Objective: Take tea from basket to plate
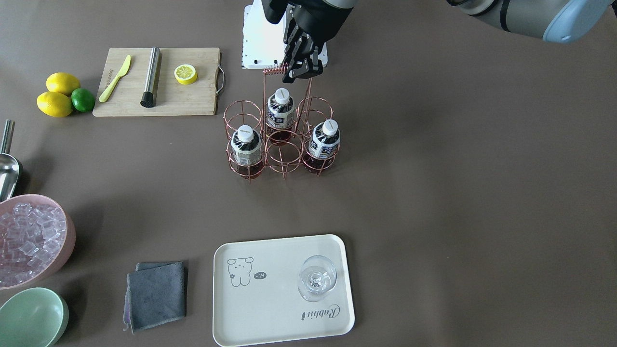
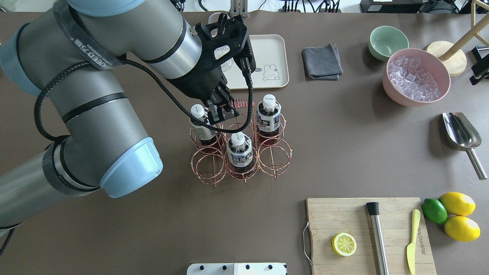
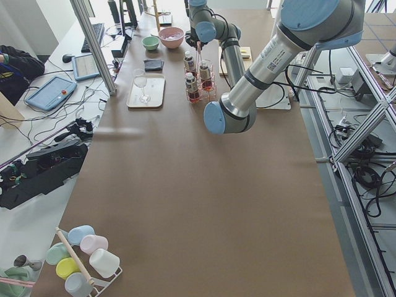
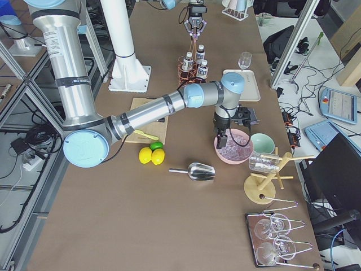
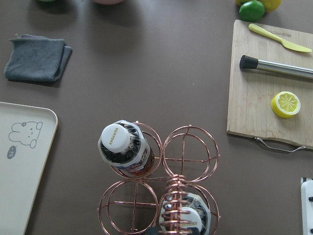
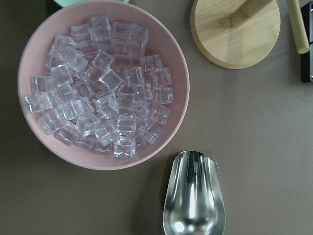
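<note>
The copper wire basket (image 1: pixel 284 166) hangs just above the table with three tea bottles (image 1: pixel 281 111) (image 1: pixel 246 144) (image 1: pixel 325 140) in its rings; it also shows in the overhead view (image 2: pixel 208 166). My left gripper (image 1: pixel 304 72) is at one end of the basket's coiled handle (image 1: pixel 274 70), and its jaws look closed on it. The handle also shows low in the left wrist view (image 5: pixel 175 205). The cream plate (image 1: pixel 270 308) lies apart from the basket and holds an upright wine glass (image 1: pixel 316 278). My right gripper (image 4: pixel 221 137) hangs over the ice bowl; I cannot tell whether it is open.
A cutting board (image 1: pixel 193 96) with a lemon half, a muddler and a knife lies beside the basket. A grey cloth (image 1: pixel 156 294), a pink bowl of ice (image 1: pixel 29 238), a green bowl (image 1: pixel 31 318) and a metal scoop (image 1: pixel 7 168) sit further along.
</note>
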`<action>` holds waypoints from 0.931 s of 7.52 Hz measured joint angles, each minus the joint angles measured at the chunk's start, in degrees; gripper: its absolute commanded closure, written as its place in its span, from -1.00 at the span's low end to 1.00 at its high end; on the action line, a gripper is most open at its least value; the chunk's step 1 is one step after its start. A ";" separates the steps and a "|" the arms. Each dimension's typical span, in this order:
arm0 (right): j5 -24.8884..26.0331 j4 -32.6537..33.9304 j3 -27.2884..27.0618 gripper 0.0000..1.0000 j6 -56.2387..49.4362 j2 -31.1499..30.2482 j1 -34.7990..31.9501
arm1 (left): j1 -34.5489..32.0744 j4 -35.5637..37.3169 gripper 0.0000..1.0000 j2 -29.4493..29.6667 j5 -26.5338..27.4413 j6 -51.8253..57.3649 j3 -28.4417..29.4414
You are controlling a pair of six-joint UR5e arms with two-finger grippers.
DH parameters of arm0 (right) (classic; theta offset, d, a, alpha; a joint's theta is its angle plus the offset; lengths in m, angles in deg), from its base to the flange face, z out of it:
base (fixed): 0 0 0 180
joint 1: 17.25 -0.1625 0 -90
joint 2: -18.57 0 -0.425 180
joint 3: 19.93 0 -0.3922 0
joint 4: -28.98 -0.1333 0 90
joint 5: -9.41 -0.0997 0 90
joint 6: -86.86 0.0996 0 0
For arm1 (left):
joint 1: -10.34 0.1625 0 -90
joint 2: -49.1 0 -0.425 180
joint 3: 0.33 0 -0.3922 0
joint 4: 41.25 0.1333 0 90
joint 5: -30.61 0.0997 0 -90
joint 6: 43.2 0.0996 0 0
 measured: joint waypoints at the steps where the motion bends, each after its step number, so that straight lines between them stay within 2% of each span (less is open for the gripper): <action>1: -0.04 -0.19 -0.10 -1.00 1.20 1.30 1.10 | 0.02 -0.36 1.00 -0.13 -0.01 0.03 0.38; 3: -0.16 -0.27 0.15 -1.00 4.64 4.44 2.73 | 0.03 -1.61 1.00 -0.72 -0.07 0.09 0.93; 7: -0.22 -0.23 0.16 -1.00 23.49 12.32 9.11 | 0.00 -3.45 1.00 -1.40 -0.07 0.06 1.94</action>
